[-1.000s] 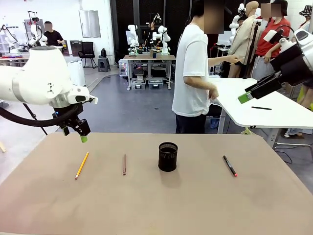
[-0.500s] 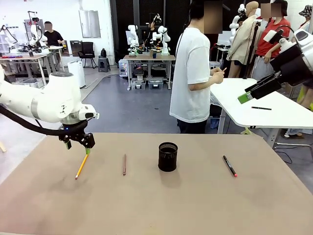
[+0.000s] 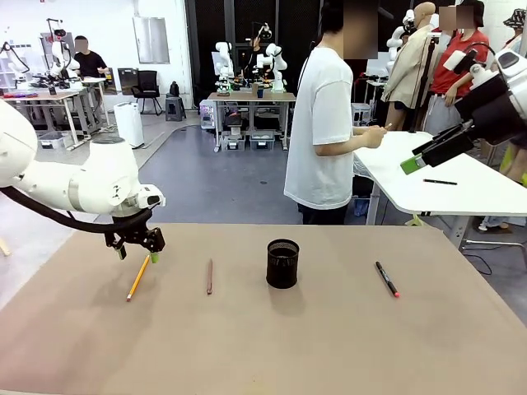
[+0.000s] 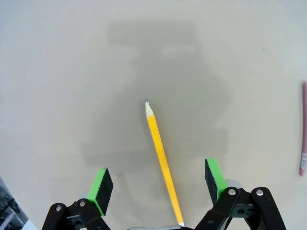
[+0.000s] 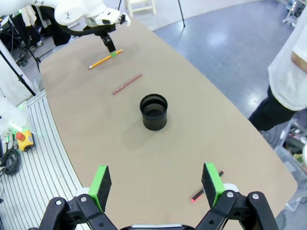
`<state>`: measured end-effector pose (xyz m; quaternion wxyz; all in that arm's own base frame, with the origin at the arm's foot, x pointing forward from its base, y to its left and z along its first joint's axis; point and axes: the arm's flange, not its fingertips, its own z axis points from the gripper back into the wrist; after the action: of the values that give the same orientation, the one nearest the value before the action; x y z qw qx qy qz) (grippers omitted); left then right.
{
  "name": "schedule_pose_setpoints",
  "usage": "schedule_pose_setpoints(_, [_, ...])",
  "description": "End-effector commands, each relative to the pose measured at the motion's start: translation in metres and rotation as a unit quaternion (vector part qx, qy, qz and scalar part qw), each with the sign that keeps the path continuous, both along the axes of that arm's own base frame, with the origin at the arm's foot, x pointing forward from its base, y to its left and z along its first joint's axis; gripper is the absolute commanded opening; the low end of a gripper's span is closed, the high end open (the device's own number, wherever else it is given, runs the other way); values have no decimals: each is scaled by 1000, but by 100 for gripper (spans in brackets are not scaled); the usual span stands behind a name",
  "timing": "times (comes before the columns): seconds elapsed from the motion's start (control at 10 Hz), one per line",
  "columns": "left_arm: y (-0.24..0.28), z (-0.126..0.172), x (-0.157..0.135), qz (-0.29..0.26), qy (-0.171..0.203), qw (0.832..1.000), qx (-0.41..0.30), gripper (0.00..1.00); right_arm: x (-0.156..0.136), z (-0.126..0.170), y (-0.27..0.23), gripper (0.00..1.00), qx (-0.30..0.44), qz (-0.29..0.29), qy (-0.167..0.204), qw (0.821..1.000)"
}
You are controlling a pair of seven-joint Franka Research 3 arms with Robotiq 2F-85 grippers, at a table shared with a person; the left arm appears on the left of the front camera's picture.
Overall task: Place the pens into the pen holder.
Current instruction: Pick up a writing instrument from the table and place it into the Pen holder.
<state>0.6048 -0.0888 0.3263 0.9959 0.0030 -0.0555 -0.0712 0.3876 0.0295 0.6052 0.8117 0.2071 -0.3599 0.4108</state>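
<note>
My left gripper (image 4: 159,182) hangs spread over the yellow pencil's (image 4: 160,154) pointed half. The shaft lies between the pads (image 4: 102,184), square to their closing line, nothing pinched.

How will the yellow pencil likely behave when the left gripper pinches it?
The yellow pencil looks thin and straight, so probably stiff and light. Flat on the smooth table, it may roll or skid if one pad of the open left gripper straddling it touches first.
</note>
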Motion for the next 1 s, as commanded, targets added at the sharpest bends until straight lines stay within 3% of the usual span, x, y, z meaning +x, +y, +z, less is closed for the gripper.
schedule_pose_setpoints(0.0, [-4,-4,9,37,23,999,-4,100,1,0,1,100,5,2,0,1000])
schedule_pose_setpoints(0.6, [-7,-15,1,54,47,997,-11,100,1,0,1,100,5,2,0,1000])
schedule_pose_setpoints(0.9, [-8,-21,4,64,39,997,2,100,1,0,1,100,5,2,0,1000])
